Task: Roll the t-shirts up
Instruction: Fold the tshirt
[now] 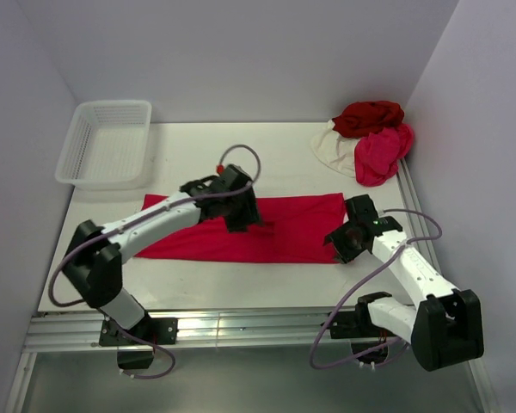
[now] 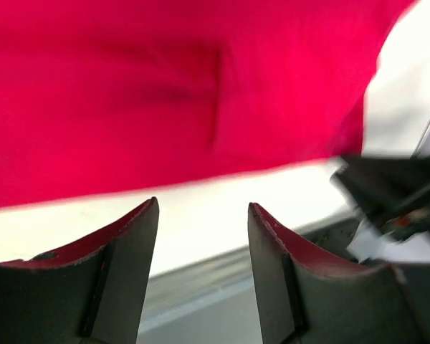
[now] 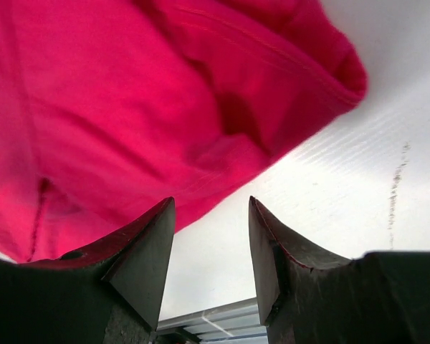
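A bright crimson t-shirt (image 1: pixel 288 228) lies folded into a long flat strip across the middle of the table. My left gripper (image 1: pixel 241 215) hovers over its middle, open, with nothing between the fingers; in the left wrist view (image 2: pixel 203 204) the red cloth (image 2: pixel 165 86) spreads beyond the fingertips. My right gripper (image 1: pixel 340 245) is at the strip's right end, open and empty; the right wrist view (image 3: pixel 211 202) shows the shirt's hemmed corner (image 3: pixel 201 93) just past the tips. Dark red (image 1: pixel 368 116), pink (image 1: pixel 381 152) and cream (image 1: pixel 334 148) t-shirts lie heaped at the back right.
A white mesh basket (image 1: pixel 106 142) stands at the back left corner. White walls close in the table at the back and both sides. A metal rail (image 1: pixel 241 331) runs along the near edge by the arm bases.
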Motion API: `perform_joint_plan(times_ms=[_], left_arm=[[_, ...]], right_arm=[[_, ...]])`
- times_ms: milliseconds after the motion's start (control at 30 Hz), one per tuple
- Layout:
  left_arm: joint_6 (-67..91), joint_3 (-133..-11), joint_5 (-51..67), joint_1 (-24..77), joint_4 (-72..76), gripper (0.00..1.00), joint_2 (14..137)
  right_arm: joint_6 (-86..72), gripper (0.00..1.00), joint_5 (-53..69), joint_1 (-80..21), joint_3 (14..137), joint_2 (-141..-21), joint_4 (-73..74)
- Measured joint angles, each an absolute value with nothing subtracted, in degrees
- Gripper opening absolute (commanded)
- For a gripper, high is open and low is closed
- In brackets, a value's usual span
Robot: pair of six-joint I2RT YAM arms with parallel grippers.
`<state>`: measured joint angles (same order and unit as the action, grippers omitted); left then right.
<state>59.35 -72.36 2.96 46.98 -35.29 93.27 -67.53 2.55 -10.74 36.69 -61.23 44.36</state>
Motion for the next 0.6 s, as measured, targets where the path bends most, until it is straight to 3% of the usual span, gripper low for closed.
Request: perform_joint_plan(times_ms=[267, 600], left_arm=[[45.56, -71.37, -1.43, 20.86, -36.86, 0.55, 90.28], [37.56, -74.96, -3.40, 15.62, -36.64, 0.47, 106.74]], right_arm=[[-69.43, 0.46, 3.05, -11.62, 31.05, -61.95, 41.76], [-72.88, 0.41, 3.46, -12.51, 29.08, -66.83, 36.42]])
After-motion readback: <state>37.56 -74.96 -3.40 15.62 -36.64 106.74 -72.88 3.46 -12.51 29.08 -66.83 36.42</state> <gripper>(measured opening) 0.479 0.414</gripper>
